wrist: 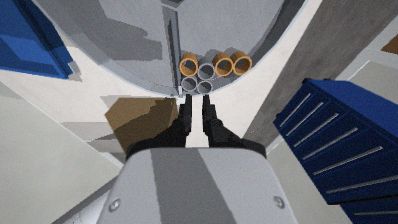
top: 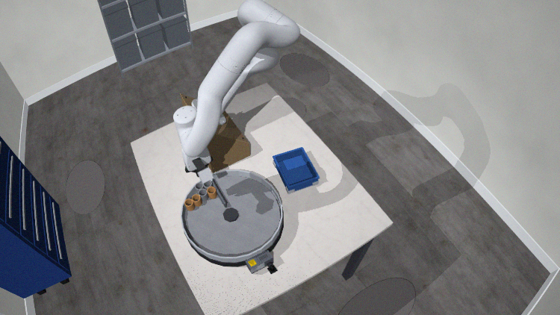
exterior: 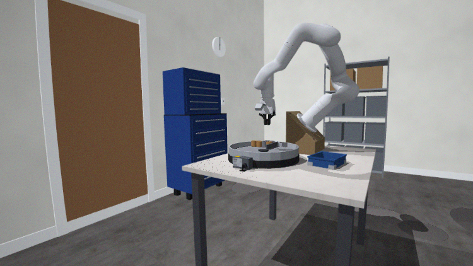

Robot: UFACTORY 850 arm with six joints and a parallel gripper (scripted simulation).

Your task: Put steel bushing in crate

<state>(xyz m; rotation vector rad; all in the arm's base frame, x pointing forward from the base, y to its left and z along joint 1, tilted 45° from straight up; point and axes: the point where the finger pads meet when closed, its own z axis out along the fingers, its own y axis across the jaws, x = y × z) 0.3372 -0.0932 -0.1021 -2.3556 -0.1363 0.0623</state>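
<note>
My gripper (exterior: 267, 123) (wrist: 197, 102) points down, high above the near-arm rim of the turning table (top: 234, 239) (exterior: 277, 155) (wrist: 230, 25). Its fingers stand a narrow gap apart with nothing between them. Three grey steel bushings stand upright in a tight cluster: one (top: 202, 195) (wrist: 205, 78) touches or nearly touches the copper-coloured ones, and two, one (wrist: 189, 90) beside the fixed bar and another (wrist: 204, 93), are nearest the rim. Three copper-coloured bushings (top: 211, 195) (top: 196, 202) (top: 189, 207) stand around them. The blue crate (top: 304, 184) (exterior: 325, 161) (wrist: 55, 70) is empty.
A dark bar (top: 219, 190) (wrist: 172, 50) runs from the rim towards the hub (top: 230, 214), close beside the bushings. A brown wedge-shaped arm mount (top: 231, 151) (exterior: 302, 140) stands behind the turning table. A grey control box (top: 260, 261) (exterior: 242, 162) sits at its front.
</note>
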